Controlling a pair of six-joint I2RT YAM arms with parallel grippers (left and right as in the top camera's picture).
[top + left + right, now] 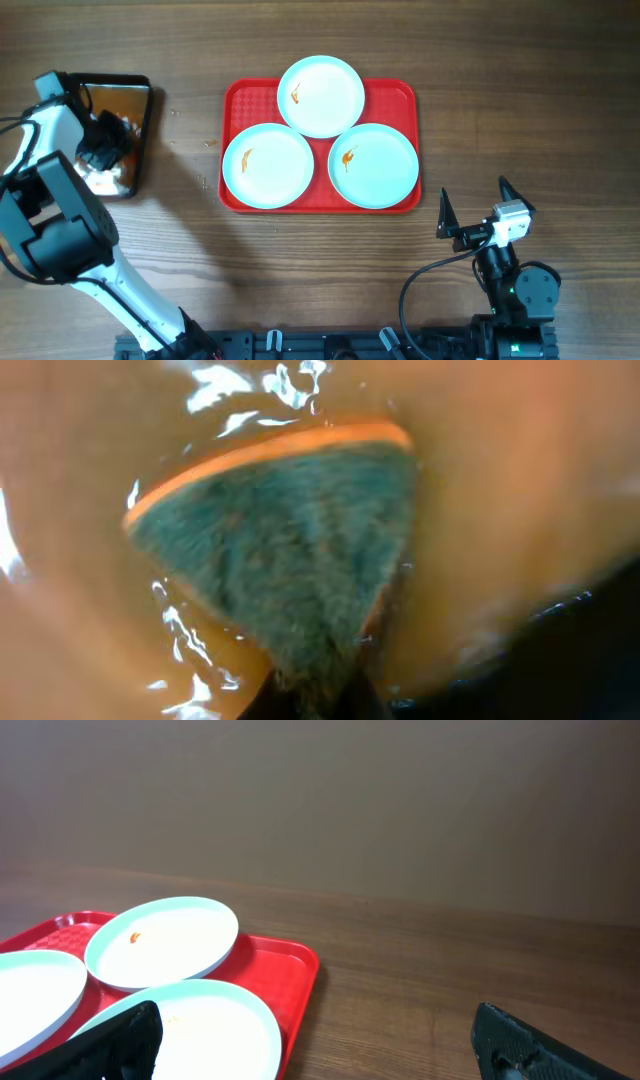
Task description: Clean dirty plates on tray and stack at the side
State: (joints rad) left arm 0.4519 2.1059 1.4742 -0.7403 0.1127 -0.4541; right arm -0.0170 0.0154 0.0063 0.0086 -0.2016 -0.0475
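Three pale mint plates lie on the red tray (232,92): one at the back (321,95), one front left (267,165), one front right (373,165). Each has a small orange smear. My left gripper (100,150) is down in the black pan (140,120) at the far left, shut on a green-and-orange sponge (290,540) that sits in brownish water. My right gripper (472,205) is open and empty, right of the tray near the front. In the right wrist view the tray (290,970) and plates (165,940) lie ahead to the left.
The black pan of brownish water stands left of the tray. Bare wooden table (520,100) lies right of the tray and in front of it.
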